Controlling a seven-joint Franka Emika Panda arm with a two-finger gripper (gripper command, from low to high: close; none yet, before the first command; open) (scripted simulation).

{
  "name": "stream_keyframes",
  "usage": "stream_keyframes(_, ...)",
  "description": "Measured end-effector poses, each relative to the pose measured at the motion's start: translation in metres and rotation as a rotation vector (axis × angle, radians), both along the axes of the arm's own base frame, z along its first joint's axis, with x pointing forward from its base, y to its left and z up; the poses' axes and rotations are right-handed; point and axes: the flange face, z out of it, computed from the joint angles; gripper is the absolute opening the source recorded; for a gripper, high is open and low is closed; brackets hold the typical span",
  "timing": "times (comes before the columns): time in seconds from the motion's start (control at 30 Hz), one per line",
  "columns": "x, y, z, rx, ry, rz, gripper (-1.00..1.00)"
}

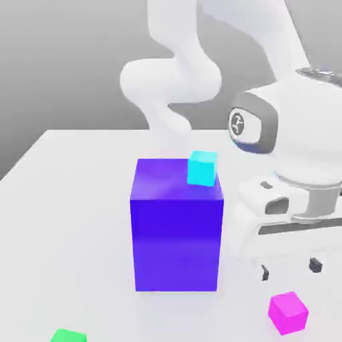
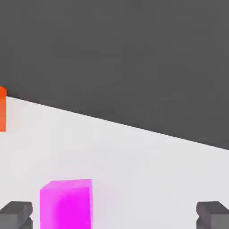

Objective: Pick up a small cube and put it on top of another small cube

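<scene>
The small magenta cube rests on the white table near the front, at the exterior view's right. My gripper hangs just above and behind it, open, with its dark fingertips spread wide and nothing between them. The hand view shows the same magenta cube closer to one fingertip than to the other. At the table's front edge on the exterior view's left, the green small cube peeks in, mostly cut off by the frame.
A big blue-violet block stands mid-table, left of my hand. A cyan small cube sits on its top, at the right side. An orange thing shows at the hand view's border. The table edge runs past the magenta cube.
</scene>
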Motion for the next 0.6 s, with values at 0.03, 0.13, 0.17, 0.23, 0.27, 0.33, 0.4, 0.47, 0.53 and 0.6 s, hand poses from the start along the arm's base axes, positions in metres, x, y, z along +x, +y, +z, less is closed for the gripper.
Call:
stream_keyframes(0.03, -0.005, 0.005, -0.015, 0.005, 0.018, 0.006, 0.00)
stream_keyframes(0.13, -0.008, 0.009, -0.056, 0.010, 0.034, 0.011, 0.00)
stream_keyframes(0.17, -0.009, 0.009, -0.070, 0.010, 0.035, 0.011, 0.00)
stream_keyframes(0.23, -0.009, 0.009, -0.081, 0.009, 0.036, 0.012, -1.00)
stream_keyframes(0.27, -0.009, 0.009, -0.081, 0.010, 0.036, 0.012, -1.00)
stream_keyframes(0.33, -0.009, 0.009, -0.081, 0.010, 0.035, 0.012, -1.00)
stream_keyframes(0.4, -0.010, 0.009, -0.086, 0.010, 0.035, 0.013, -1.00)
stream_keyframes(0.47, -0.009, 0.010, -0.073, 0.011, 0.035, 0.012, -1.00)
stream_keyframes(0.53, -0.009, 0.010, -0.049, 0.011, 0.035, 0.011, -1.00)
stream_keyframes(0.6, -0.002, -0.003, -0.028, 0.009, 0.036, -0.042, -1.00)
